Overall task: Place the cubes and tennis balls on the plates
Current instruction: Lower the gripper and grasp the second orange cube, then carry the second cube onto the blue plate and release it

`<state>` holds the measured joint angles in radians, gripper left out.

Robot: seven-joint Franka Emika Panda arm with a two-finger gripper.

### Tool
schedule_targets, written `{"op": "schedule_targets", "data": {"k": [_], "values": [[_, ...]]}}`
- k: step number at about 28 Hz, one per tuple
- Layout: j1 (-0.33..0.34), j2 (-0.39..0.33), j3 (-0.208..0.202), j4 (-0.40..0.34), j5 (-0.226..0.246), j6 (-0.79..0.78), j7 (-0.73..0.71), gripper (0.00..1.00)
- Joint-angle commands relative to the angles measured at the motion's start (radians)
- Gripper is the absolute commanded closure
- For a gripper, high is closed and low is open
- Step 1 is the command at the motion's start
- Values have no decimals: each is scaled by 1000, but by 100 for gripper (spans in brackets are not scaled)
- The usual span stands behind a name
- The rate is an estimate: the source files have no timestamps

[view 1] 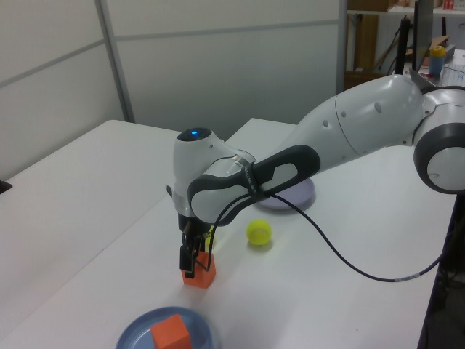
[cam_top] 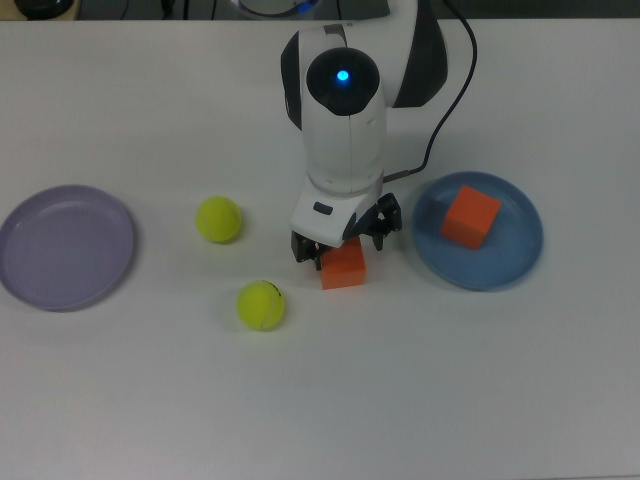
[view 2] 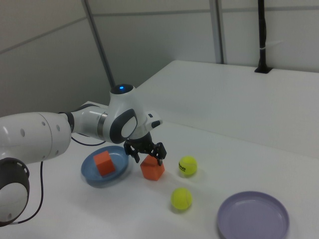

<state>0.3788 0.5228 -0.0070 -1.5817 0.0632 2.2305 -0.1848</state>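
White desk (cam_top: 480,380) carries everything. The blue plate (cam_top: 520,255), holding one orange cube (cam_top: 471,216), sits just beside the claw (cam_top: 345,243) on the top view's right. The claw stands spread over the second orange cube (cam_top: 344,268), fingers (view 2: 160,151) flanking its top; contact is unclear.

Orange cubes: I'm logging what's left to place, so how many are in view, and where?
2. One orange cube lies on the blue plate. The other cube sits on the white table under the gripper, beside that plate. None seems hidden.
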Motion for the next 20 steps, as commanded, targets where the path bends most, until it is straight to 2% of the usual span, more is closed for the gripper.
{"op": "schedule_targets", "data": {"k": [1,2,3,7,10,14,17,20], "values": [[6,-4,-4,-4,-5,18,-7,34],[6,-4,-4,-8,-3,18,-5,55],[6,-4,-4,-9,-2,17,-5,63],[6,-3,-4,-20,-3,14,-5,79],[6,-3,-4,-29,-3,12,-5,100],[6,-20,-4,-21,-2,-9,18,100],[8,-59,1,2,1,-80,42,100],[12,-86,22,9,-2,-112,90,100]]}}
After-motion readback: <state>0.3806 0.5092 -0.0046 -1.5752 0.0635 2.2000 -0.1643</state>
